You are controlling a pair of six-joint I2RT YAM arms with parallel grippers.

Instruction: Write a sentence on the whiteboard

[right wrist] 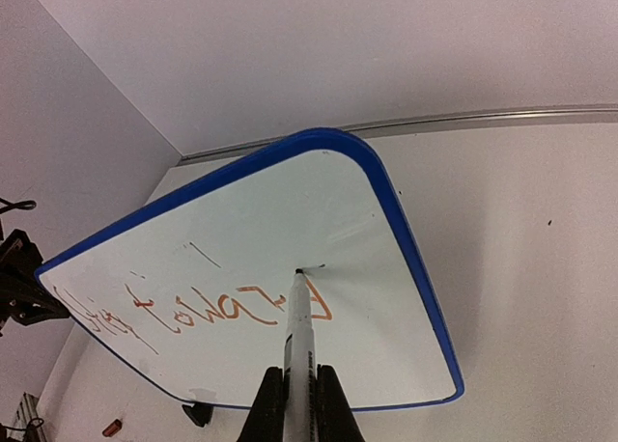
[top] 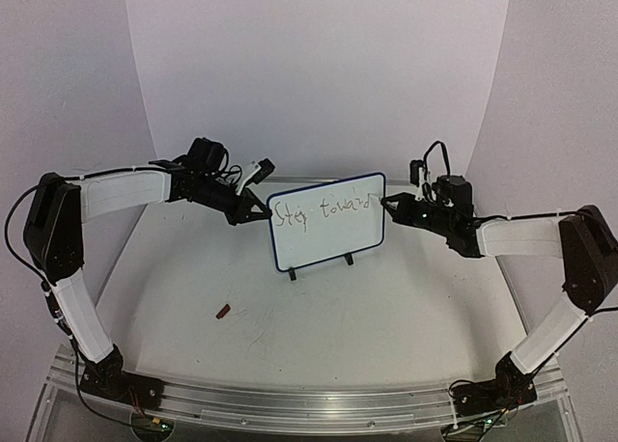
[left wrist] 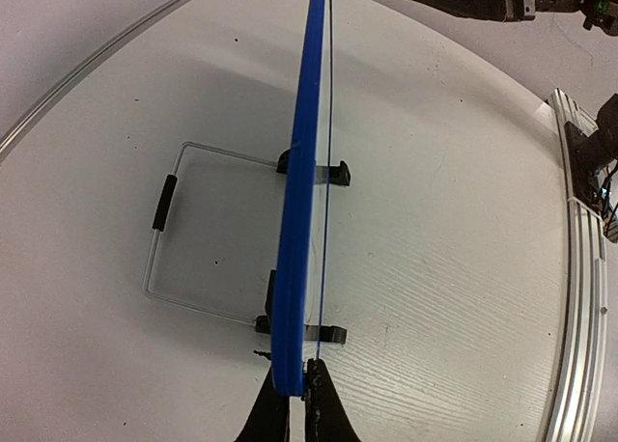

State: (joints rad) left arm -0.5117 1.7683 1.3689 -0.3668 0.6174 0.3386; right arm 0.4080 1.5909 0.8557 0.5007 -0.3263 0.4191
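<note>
The whiteboard (top: 328,232) stood upright on its two black feet (top: 292,274) near the middle of the table (top: 406,317), its written face turned toward the arm bases. In the wrist views its frame showed blue.

The left gripper (left wrist: 294,389) was at the whiteboard's left edge. Its fingers were clamped on that edge, one against the front face and one against the back.

The right gripper (right wrist: 297,382) was at the whiteboard's right side, in front of the written face. Its fingers were closed around the barrel of a marker (right wrist: 297,331), which pointed at the whiteboard. The marker's tip lay at the end of the last written word, in the upper right part of the whiteboard. It appeared to touch the surface, though contact could not be confirmed from the right wrist view.

The sentence (top: 321,210) ran as a single line across the upper half of the whiteboard and read roughly "Step toward". The strokes appeared dark from overhead and orange-red in the right wrist view.

Behind the whiteboard, a wire stand (left wrist: 164,203) with a black sleeve lay flat on the table, joined to the whiteboard at the feet. A small red object (top: 223,312) lay on the table in front of the whiteboard, toward its left and well apart from it.
</note>
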